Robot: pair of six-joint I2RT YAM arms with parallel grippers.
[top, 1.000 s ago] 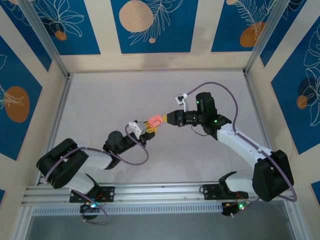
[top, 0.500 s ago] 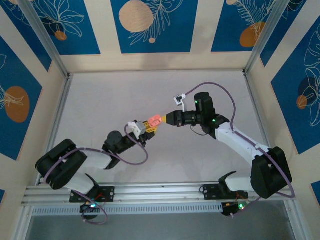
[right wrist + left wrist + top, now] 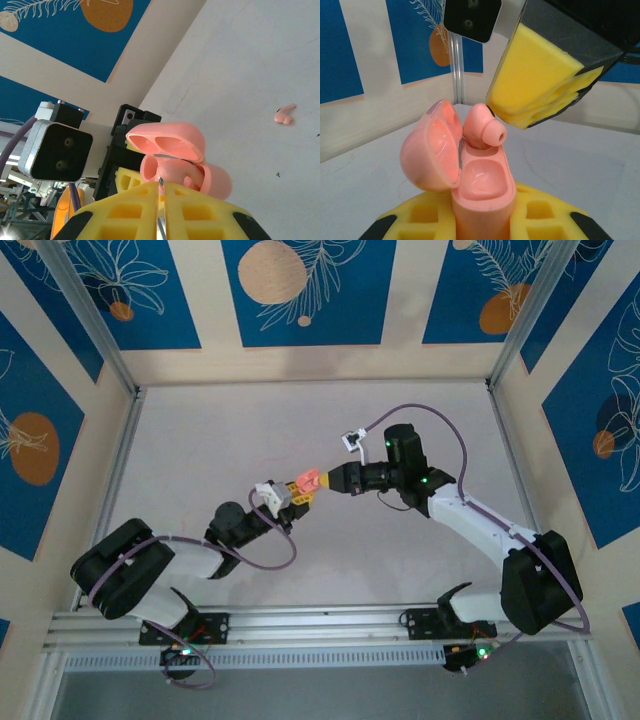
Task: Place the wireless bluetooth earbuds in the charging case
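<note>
Left wrist view: the left gripper (image 3: 484, 227) clamps the open charging case (image 3: 482, 192) upright. The right gripper (image 3: 520, 107), closed apparently on one earbud (image 3: 481, 131), holds it just above the case's far well, tilted downward.

**Table** (image 3: 250, 440): pale grey-white, matte and flat. The right wrist view shows faint hairline marks and scuffs on its top. Aluminium rails (image 3: 115, 480) run along its left and right sides, and a slotted aluminium rail (image 3: 300, 655) runs along the near edge.

**Lying directly on it:**
- one small salmon-pink earbud (image 3: 285, 114), on its side on bare surface
- one tiny dark speck (image 3: 278, 174), near the earbud
</note>
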